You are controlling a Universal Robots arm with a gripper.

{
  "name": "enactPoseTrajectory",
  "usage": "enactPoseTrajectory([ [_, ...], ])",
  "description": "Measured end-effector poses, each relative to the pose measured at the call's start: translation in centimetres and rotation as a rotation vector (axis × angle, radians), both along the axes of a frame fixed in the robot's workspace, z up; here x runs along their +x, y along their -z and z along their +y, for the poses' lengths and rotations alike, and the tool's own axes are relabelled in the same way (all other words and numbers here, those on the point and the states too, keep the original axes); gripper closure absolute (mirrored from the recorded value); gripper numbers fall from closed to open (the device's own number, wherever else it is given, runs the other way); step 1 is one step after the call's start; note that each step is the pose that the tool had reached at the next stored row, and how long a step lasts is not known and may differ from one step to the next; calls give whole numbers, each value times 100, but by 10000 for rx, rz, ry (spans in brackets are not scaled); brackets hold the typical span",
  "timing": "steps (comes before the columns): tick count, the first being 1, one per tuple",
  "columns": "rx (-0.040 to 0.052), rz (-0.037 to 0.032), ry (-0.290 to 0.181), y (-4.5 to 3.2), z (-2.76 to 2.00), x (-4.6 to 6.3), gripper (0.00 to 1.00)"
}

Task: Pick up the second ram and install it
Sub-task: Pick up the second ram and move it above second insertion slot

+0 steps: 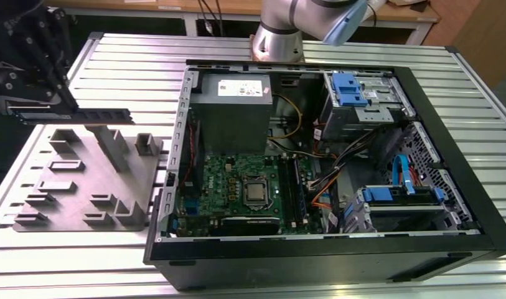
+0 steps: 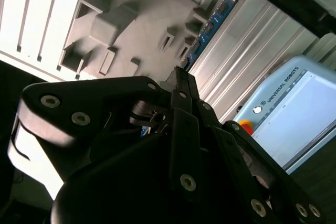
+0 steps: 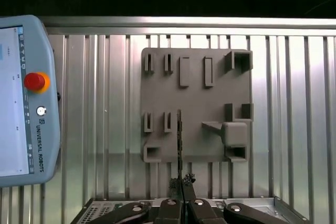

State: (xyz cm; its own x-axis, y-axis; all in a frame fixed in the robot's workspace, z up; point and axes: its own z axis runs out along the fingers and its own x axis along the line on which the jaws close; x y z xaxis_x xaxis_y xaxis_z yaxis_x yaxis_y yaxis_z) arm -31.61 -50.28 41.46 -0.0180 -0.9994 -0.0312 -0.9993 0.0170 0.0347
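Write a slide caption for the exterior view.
Gripper holds the second ram above the grey fixture plate, beside the open computer case with its green motherboard.

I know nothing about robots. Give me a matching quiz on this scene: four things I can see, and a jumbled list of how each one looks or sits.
1. second ram
2. fixture plate
3. computer case
4. pendant button

A. red
B. flat, grey, dotted with raised blocks
C. open, green board showing
D. clamped in the gripper

Pairs: 1-D, 2-B, 3-C, 4-A
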Motion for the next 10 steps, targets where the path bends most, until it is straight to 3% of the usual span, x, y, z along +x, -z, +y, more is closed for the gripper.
enactPoseTrajectory([
  [10, 23, 0, 0, 0, 0, 273, 92],
])
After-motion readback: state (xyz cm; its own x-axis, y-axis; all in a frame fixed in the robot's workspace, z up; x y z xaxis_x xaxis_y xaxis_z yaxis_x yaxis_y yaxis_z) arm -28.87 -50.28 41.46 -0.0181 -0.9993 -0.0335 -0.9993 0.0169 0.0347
